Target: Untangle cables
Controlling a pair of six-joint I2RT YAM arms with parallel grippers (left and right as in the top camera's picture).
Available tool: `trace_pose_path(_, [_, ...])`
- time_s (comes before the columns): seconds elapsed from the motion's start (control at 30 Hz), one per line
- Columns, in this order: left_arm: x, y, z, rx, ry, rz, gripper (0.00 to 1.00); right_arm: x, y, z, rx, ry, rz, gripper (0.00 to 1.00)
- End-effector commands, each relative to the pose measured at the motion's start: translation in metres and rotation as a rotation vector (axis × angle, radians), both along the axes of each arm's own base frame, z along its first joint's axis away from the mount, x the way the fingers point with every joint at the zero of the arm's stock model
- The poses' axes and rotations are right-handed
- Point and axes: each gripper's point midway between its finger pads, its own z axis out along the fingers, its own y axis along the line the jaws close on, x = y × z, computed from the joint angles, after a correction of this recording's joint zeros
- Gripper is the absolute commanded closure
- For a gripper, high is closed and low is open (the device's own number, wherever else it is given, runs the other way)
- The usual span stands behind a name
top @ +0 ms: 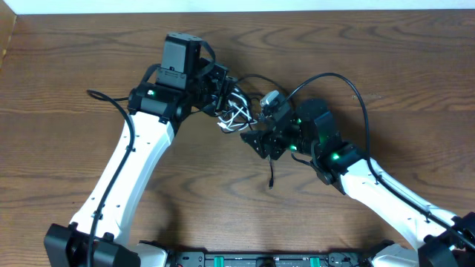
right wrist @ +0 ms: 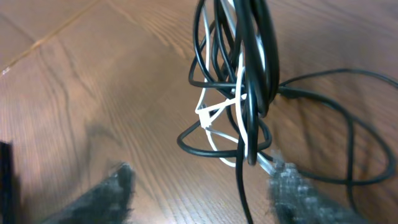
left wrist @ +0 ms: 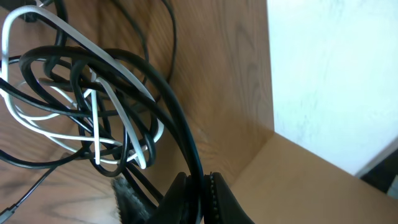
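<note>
Right now the left gripper (left wrist: 198,196) is pinched tight on the black cable (left wrist: 180,121), holding the tangle (top: 236,115) up over the table (right wrist: 93,93), so the right gripper (right wrist: 202,180), fingers (right wrist: 112,186) apart with loops hanging between them, should pinch only the white cable (right wrist: 212,115) and pull gently.

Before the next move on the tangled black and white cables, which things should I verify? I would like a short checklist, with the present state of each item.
1. Left gripper has a firm hold on the thin black cable: ok, the jaws are shut on it.
2. Right gripper is open enough to take a strand: ok, its fingers stand well apart below the hanging bundle.
3. Thin white cable is free of the black loops: not ok, it is wound through them.
4. Only one strand lies in the right gripper's path: not ok, black and white strands hang together.
5. The bundle is lifted off the table: ok, the left gripper holds it up.
</note>
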Motion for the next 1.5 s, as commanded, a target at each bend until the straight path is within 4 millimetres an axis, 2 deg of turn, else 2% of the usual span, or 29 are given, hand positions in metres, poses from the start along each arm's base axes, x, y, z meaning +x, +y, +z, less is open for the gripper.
trace_pose_path(0.0, [-0.002, -0.008, 0.011, -0.026, -0.022, -0.020, 0.93, 0.008, -0.002, -0.001, -0.021, -0.016, -0.036, 0.50])
trace_pose_path(0.2, [-0.002, -0.008, 0.011, -0.026, -0.021, -0.020, 0.92, 0.012, -0.005, -0.001, -0.032, -0.026, -0.060, 0.92])
trace_pose_path(0.23, [-0.002, -0.008, 0.011, -0.026, -0.022, -0.020, 0.93, 0.012, -0.005, -0.001, -0.032, -0.026, -0.060, 0.98])
trace_pose_path(0.27, [-0.002, -0.008, 0.011, -0.026, -0.022, -0.020, 0.93, 0.012, -0.005, -0.001, -0.032, -0.026, -0.060, 0.99])
trace_pose_path(0.43, [-0.002, -0.008, 0.011, -0.026, -0.021, -0.021, 0.93, 0.013, -0.005, -0.001, -0.031, -0.029, -0.061, 0.99])
trace_pose_path(0.6, [-0.006, -0.011, 0.011, -0.039, -0.010, -0.036, 0.92, 0.017, -0.008, -0.001, -0.044, -0.037, -0.087, 0.80])
trace_pose_path(0.7, [-0.008, -0.012, 0.010, -0.045, 0.000, -0.045, 0.92, 0.019, -0.009, -0.001, -0.047, -0.045, -0.100, 0.74])
trace_pose_path(1.0, [-0.017, -0.028, 0.011, -0.052, 0.003, -0.091, 0.92, 0.022, -0.007, 0.005, -0.030, -0.070, -0.101, 0.70])
trace_pose_path(1.13, [-0.021, -0.036, 0.011, -0.058, 0.006, -0.104, 0.93, 0.022, -0.007, 0.006, -0.029, -0.071, -0.101, 0.77])
trace_pose_path(1.3, [-0.020, -0.037, 0.013, -0.061, -0.001, -0.107, 0.92, 0.022, -0.007, 0.005, -0.029, -0.070, -0.100, 0.99])
trace_pose_path(1.47, [-0.020, -0.037, 0.012, -0.061, -0.001, -0.107, 0.93, 0.022, -0.008, 0.003, -0.035, -0.063, -0.101, 0.99])
